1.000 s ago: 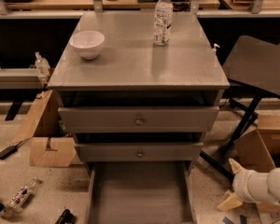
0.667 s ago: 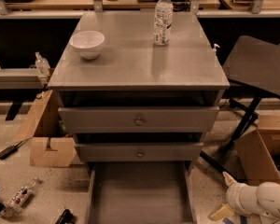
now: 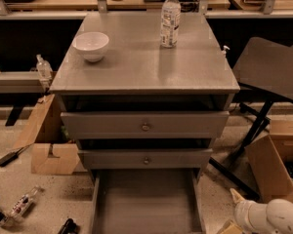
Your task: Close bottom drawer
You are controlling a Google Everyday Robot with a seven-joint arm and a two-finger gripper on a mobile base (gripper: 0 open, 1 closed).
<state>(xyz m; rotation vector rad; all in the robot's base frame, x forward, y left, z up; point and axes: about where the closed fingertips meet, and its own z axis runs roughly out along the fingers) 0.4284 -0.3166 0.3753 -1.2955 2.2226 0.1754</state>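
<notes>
The bottom drawer (image 3: 146,201) of the grey three-drawer cabinet (image 3: 146,62) is pulled far out. I see its plain grey inside; its front panel and knob are cut off by the lower edge of the view. The mid-sized drawer (image 3: 145,159) and the top drawer (image 3: 145,126) above it stand slightly out. My gripper (image 3: 233,211) is at the bottom right, to the right of the open drawer and apart from it. Its two beige fingertips (image 3: 236,196) are spread apart and hold nothing.
A white bowl (image 3: 91,45) and a water bottle (image 3: 170,17) stand on the cabinet top. Cardboard boxes lie at the left (image 3: 51,152) and right (image 3: 273,167). A dark folding stand (image 3: 271,72) is at the right. Small items (image 3: 19,206) lie on the floor at the left.
My arm and gripper have dropped lower in the view at the bottom right. The drawers have not moved.
</notes>
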